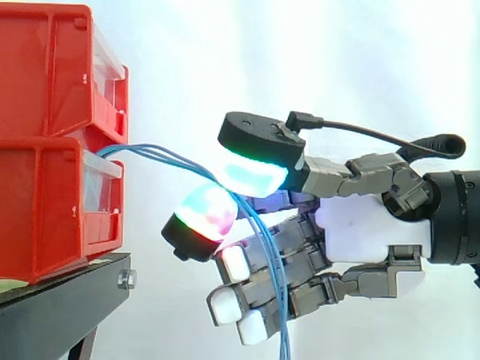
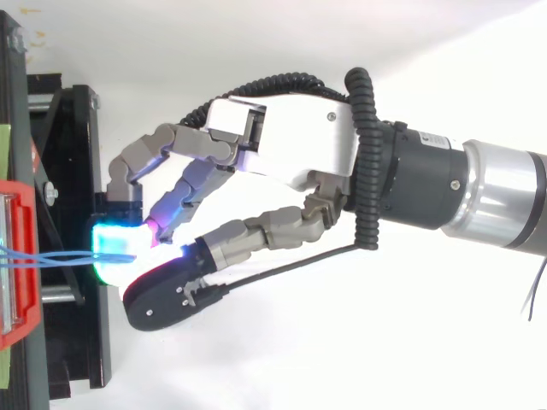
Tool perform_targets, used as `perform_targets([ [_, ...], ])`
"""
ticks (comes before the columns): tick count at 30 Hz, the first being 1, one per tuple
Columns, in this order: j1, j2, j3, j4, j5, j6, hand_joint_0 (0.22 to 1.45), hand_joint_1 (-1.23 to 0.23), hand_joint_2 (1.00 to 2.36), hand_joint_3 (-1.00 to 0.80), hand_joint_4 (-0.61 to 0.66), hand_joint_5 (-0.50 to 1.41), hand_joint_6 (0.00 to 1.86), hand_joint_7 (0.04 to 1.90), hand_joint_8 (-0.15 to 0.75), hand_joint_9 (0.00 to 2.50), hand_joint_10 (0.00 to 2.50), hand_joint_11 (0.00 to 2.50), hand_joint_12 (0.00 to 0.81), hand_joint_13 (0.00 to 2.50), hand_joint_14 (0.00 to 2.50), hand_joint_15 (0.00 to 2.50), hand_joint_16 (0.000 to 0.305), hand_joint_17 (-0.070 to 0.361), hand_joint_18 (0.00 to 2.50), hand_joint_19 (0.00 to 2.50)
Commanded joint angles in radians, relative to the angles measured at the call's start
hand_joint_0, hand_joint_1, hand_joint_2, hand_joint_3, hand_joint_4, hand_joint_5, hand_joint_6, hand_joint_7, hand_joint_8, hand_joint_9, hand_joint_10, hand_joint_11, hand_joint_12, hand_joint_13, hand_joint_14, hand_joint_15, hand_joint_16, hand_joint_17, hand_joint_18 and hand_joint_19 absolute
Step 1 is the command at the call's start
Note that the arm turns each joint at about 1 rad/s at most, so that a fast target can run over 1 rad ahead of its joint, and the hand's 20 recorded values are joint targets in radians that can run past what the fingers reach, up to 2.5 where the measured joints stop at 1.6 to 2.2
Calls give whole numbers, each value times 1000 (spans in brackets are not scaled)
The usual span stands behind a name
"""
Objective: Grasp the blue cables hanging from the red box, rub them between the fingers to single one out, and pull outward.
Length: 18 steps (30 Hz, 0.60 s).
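Blue cables [image 1: 161, 154] first, from the side: where do they run?

— Out of the front of the lower red bin [image 1: 45, 210], just under the upper red bin [image 1: 52, 67]. They go in a shallow arc to the hand [image 1: 367, 232], then down past its lower fingers and off the bottom edge. Several strands lie close together.

And the hand's hold?

— Two glowing fingertip pads [image 1: 251, 176] are pressed together on the strands, one green-cyan above and one magenta-green below. The other fingers curl beneath, with white pads. The cables hang in front of them, and I cannot tell if they touch.

From above?

— The same pinch. The cables [image 2: 51, 256] leave the red bin [image 2: 17, 256], cross over the black stand [image 2: 73, 171] and end at the cyan pad [image 2: 115, 239]. The hand [image 2: 291, 154] reaches in from the right, close to the stand.

So which step is this?

— I judge the grasp made and the rubbing in hand. More than one strand lies in the pinch, so none is singled out yet. The next move calls for sliding the pads against each other, lightly enough that the extra strands slip free. Only then comes a pull away from the bin.
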Motion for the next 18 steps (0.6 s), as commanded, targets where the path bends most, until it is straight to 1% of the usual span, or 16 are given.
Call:
perform_targets([
  [1,0,0,1,-1,0,0,525,-637,1000,-500,63,-158,895,905,291,1032,23,739,393,924,23,576,57,129,758,575],
  [4,0,0,1,-1,-1,0,520,-606,1000,-500,70,-157,890,909,294,1038,23,733,401,934,21,574,58,131,764,584],
  [11,0,0,1,-1,-1,0,510,-600,1000,-500,78,-157,885,910,297,1040,23,739,405,930,23,580,60,134,760,582],
  [12,0,0,1,-1,-1,0,523,-603,1000,-500,73,-157,884,913,296,1039,23,734,403,929,23,584,59,132,753,588],
  [13,0,0,1,-1,-1,0,558,-620,1003,-459,64,-156,882,935,290,1035,21,734,396,921,23,582,57,128,738,598],
  [14,0,0,1,-1,-1,0,587,-642,1008,-381,51,-154,883,957,285,1032,22,742,381,919,22,591,56,126,731,601],
  [15,0,0,1,-1,-1,0,592,-649,1009,-369,48,-154,883,955,287,1032,24,745,383,918,24,589,56,125,731,604],
  [16,0,0,1,-1,-1,0,598,-675,1012,-303,36,-152,888,956,288,1036,24,744,383,920,22,591,55,125,732,604],
  [17,0,0,1,-1,-1,0,596,-677,1013,-287,35,-152,890,952,288,1038,22,745,386,920,24,589,55,125,734,600],
  [18,0,0,1,-1,-1,0,603,-711,1015,-236,28,-150,893,942,294,1041,24,743,394,929,21,580,57,129,752,583],
])
